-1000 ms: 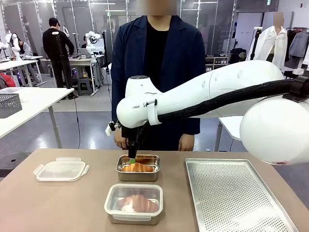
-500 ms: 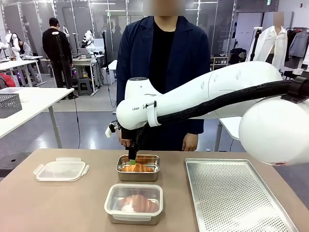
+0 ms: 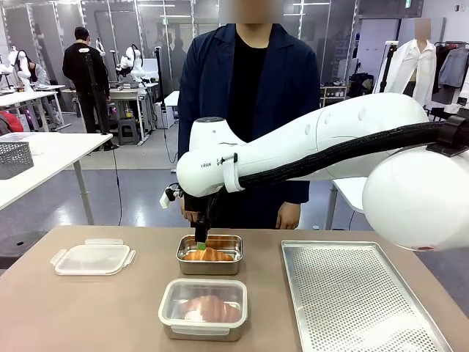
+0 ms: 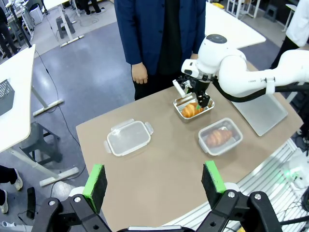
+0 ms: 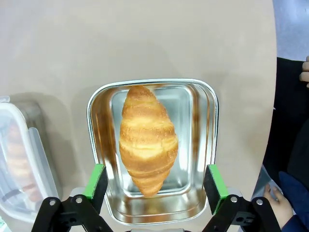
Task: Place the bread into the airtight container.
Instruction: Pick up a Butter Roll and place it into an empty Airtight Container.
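right gripper wide open above croissant in steel container | bread looks light, soft, flaky, crushable | best gripped gently across its thick middle

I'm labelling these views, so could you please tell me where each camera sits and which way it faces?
Front: between the arms, facing the person; right arm's gripper over the croissant.
Left wrist: high up, looking down at the table; open left gripper.
Right wrist: straight down on the croissant in the tin; open right gripper.
All share the croissant.
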You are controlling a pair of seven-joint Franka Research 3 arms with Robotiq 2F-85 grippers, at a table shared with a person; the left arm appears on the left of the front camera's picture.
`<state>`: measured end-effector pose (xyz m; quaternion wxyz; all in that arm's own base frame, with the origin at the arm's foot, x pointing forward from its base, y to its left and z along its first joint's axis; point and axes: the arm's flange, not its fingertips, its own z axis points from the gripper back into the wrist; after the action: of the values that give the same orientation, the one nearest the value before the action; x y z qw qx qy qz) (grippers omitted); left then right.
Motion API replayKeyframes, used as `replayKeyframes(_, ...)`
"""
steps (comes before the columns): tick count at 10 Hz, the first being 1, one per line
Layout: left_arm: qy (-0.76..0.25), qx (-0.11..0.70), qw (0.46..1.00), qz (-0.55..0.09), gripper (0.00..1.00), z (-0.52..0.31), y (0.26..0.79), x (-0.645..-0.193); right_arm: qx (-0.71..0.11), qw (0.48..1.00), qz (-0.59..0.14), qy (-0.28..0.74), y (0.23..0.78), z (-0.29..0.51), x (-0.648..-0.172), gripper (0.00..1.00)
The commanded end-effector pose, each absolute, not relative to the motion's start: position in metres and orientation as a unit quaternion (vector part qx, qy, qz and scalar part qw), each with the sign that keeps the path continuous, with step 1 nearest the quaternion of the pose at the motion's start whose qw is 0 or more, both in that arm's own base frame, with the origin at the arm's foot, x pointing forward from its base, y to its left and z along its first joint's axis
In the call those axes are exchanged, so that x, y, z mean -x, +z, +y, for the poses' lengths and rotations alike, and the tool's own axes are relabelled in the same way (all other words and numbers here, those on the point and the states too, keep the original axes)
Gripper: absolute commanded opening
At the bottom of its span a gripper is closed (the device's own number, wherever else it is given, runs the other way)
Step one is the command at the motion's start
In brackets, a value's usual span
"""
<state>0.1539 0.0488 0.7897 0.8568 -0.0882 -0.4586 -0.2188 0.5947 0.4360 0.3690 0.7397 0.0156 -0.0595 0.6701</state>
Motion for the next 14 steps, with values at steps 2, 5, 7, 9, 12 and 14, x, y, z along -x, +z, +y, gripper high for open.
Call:
replayKeyframes(2, -0.221, 0.089, 0.856, -0.458, 1.00, 0.048, 0.790, -0.154, -0.016, 0.740, -0.059, 0.670, 0.369, 0.436, -0.595, 1.00)
replayKeyframes(5, -0.221, 0.089, 0.856, -0.458, 1.00, 0.048, 0.790, -0.154, -0.027, 0.812, -0.077, 0.578, 0.453, 0.357, -0.573, 1.00)
replayKeyframes(7, -0.221, 0.089, 0.856, -0.458, 1.00, 0.048, 0.790, -0.154, -0.017, 0.849, -0.083, 0.521, 0.489, 0.291, -0.554, 1.00)
replayKeyframes(9, -0.221, 0.089, 0.856, -0.458, 1.00, 0.048, 0.790, -0.154, -0.022, 0.898, -0.070, 0.434, 0.514, 0.226, -0.529, 1.00)
replayKeyframes(12, -0.221, 0.089, 0.856, -0.458, 1.00, 0.048, 0.790, -0.154, -0.032, 0.944, -0.119, 0.306, 0.571, 0.142, -0.462, 1.00)
replayKeyframes(14, -0.221, 0.089, 0.856, -0.458, 1.00, 0.048, 0.790, -0.154, -0.021, 0.961, -0.152, 0.229, 0.604, 0.100, -0.412, 1.00)
